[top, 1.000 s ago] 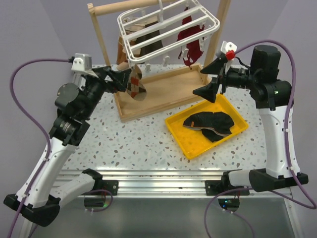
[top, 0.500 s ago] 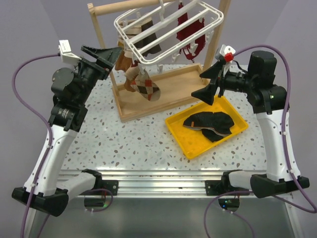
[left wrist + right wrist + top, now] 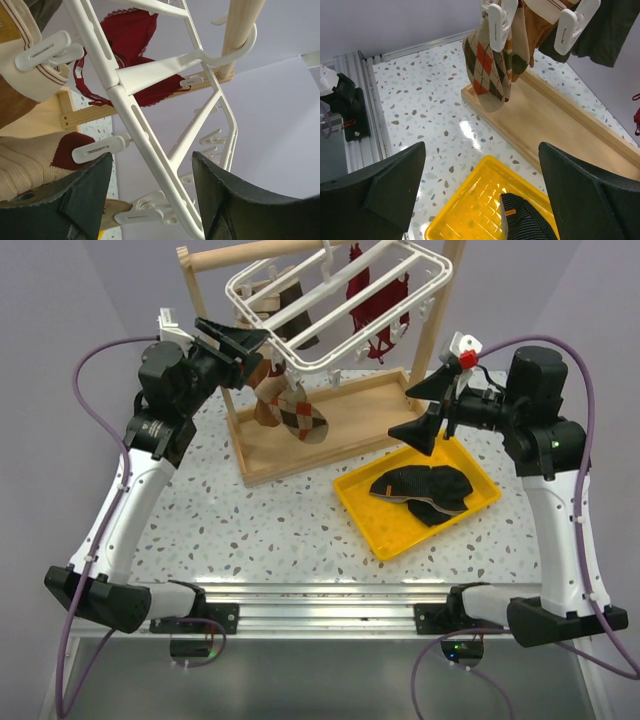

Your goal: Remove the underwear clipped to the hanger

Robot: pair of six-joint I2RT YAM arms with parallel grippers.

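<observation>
Up under the hanger, the left end effector stood with its fingers spread wide and nothing between them; through its wrist camera the white slats ran just past the fingertips, and whether either finger touched the plastic could not be told. The hanger hooked over the top rail of a wooden stand. A dark brief and a brown brief with a beige waistband hung from it, pinched by white clips, just beside a pair of argyle socks that dangled lower. A red bra hung from the hanger's far side. The right end effector was likewise wide open and empty, held in the air above the edge of a yellow tray that sat on the desk in front of the stand's wooden base. Dark striped underwear lay crumpled in that tray, well apart from the hanger
</observation>
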